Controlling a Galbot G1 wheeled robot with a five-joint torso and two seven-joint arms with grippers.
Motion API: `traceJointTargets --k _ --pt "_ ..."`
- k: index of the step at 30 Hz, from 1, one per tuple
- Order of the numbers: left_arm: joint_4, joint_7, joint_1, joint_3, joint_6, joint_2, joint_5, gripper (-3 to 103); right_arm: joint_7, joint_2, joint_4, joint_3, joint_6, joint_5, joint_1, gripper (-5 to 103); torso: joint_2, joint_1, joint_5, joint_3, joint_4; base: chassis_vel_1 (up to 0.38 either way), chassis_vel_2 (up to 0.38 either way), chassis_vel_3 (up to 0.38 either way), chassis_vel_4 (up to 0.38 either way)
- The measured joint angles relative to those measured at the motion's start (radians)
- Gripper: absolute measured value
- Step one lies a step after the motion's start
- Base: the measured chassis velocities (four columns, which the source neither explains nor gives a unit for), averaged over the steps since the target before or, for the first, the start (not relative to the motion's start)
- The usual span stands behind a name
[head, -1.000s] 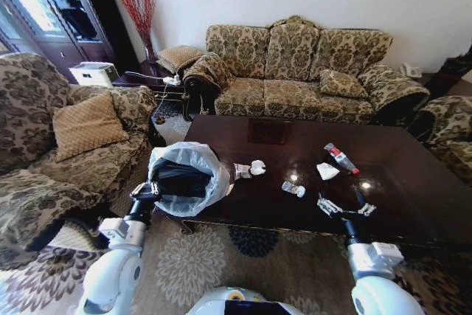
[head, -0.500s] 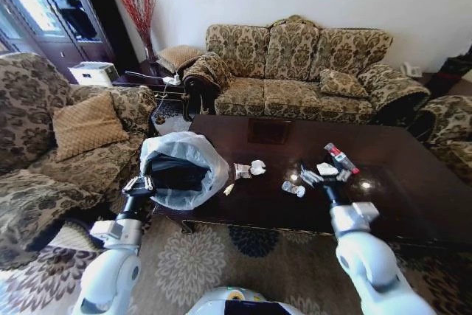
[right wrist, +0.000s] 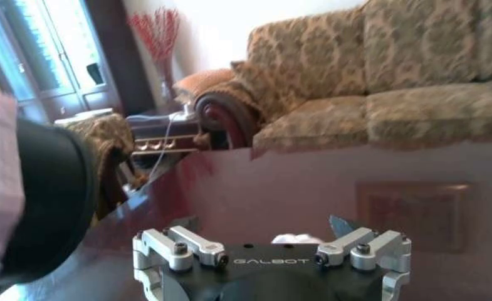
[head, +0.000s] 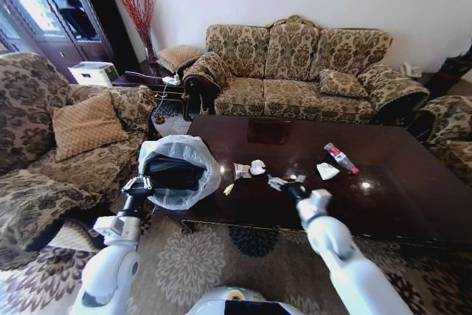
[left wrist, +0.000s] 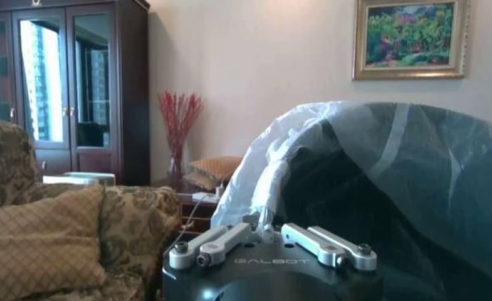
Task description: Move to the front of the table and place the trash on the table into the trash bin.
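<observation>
Silver-fingered right gripper (head: 285, 180) hovers spread open above the table (head: 383, 197), paper wads (head: 248, 170) at its ten o'clock. Left gripper (head: 137, 185) clamps the trash bin (head: 179, 172) beside the table's left edge.

From my feed I've got a floral sofa (head: 302, 71) along the far wall, a matching armchair (head: 51, 145) with a tan cushion (head: 87, 125), red branches in a vase (head: 140, 16), and a patterned rug (head: 221, 263).
</observation>
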Motion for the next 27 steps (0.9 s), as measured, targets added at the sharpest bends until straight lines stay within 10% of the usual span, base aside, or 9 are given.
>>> traceJointTargets --k 17,27 --pt "-0.002 0.009 -0.017 -0.002 0.007 -0.008 -0.018 1 0.027 0.142 -0.466 -0.295 0.052 -0.021 0.357 103 0.0 0.0 -0.0001 0.0 -0.0005 0.0 0.0 0.0 0.0" --pt "-0.019 0.008 0.008 -0.01 0.004 -0.015 -0.015 1 -0.014 0.194 -0.604 -0.305 0.073 -0.074 0.394 74 0.0 0.0 0.0003 0.0 -0.0002 0.0 0.0 0.0 0.0"
